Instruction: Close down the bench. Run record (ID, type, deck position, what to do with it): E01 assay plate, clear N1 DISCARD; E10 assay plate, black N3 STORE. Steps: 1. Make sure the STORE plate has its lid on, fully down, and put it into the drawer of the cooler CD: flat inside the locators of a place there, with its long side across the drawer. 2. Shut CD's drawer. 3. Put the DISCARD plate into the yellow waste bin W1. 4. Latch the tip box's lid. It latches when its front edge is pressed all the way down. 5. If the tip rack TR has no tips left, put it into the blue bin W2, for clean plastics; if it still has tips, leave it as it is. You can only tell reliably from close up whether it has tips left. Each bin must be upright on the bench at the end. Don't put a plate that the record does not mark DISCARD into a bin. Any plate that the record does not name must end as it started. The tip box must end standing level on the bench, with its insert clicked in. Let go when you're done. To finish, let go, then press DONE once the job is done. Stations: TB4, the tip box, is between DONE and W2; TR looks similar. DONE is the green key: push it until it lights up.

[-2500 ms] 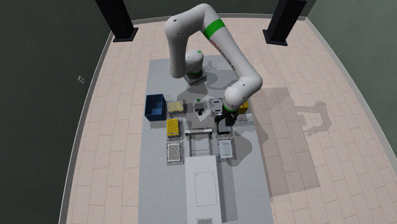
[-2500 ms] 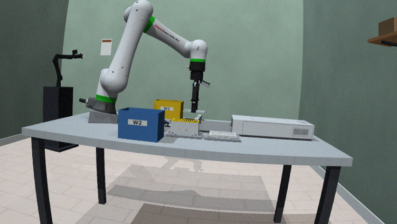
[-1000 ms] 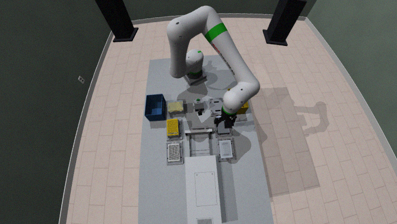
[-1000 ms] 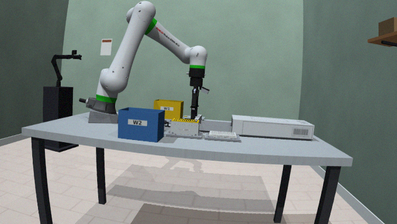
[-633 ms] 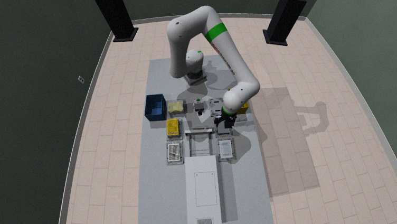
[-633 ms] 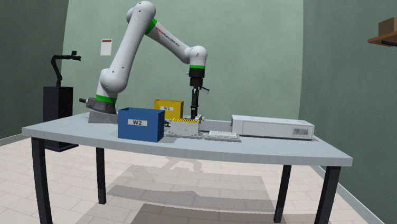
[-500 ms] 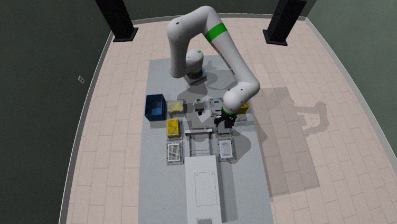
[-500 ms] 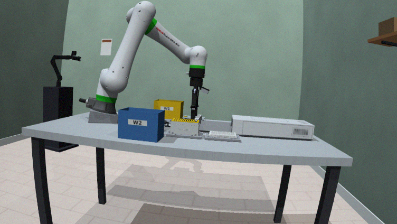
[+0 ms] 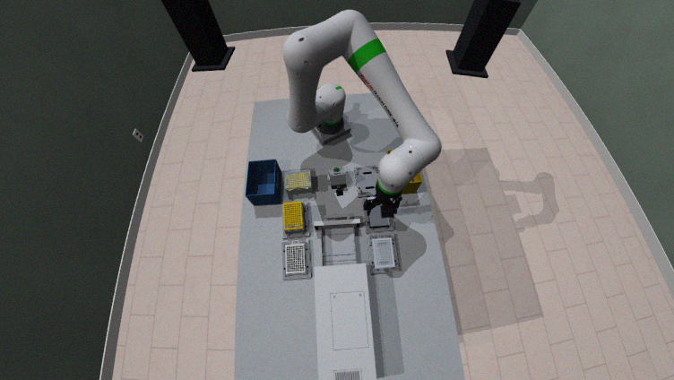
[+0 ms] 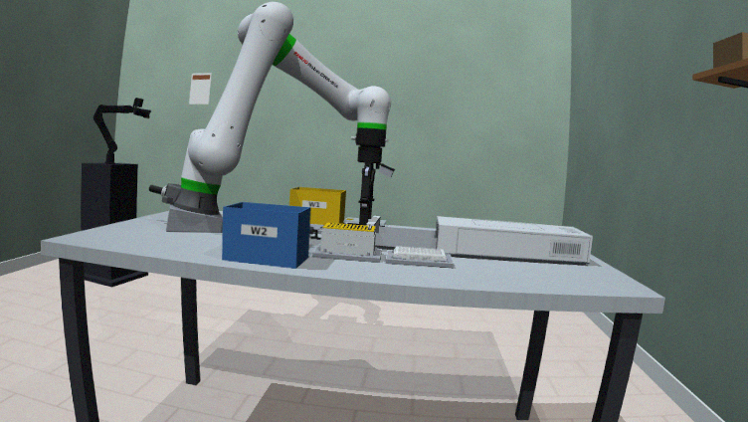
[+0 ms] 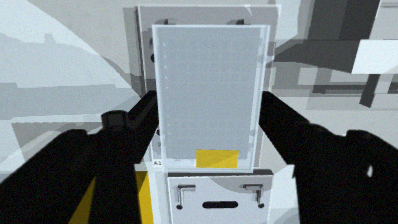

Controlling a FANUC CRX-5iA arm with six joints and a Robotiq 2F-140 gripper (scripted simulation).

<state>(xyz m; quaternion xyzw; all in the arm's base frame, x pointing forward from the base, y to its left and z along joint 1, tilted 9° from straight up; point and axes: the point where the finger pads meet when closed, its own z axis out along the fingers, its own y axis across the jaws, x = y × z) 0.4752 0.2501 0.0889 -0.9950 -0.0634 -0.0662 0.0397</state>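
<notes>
My gripper (image 11: 208, 106) is shut on the long sides of a clear plate lid (image 11: 209, 95). It holds the lid flat, low over a dark plate in its nest (image 9: 380, 220), right of the open drawer (image 9: 338, 241) of the cooler CD (image 9: 343, 316). A small yellow mark (image 11: 216, 158) shows through the lid's near end. In the side view the gripper (image 10: 366, 212) hangs straight down behind the tip rack. I cannot tell whether the lid touches the plate. A pale plate (image 9: 383, 251) sits in the nest beyond it.
The yellow bin W1 (image 9: 413, 184) stands half hidden behind my wrist. The blue bin W2 (image 9: 262, 181), the tip box (image 9: 298, 180), the yellow tip rack (image 9: 293, 215) and another plate (image 9: 296, 258) are on the left. The green DONE key (image 9: 335, 168) is in the middle.
</notes>
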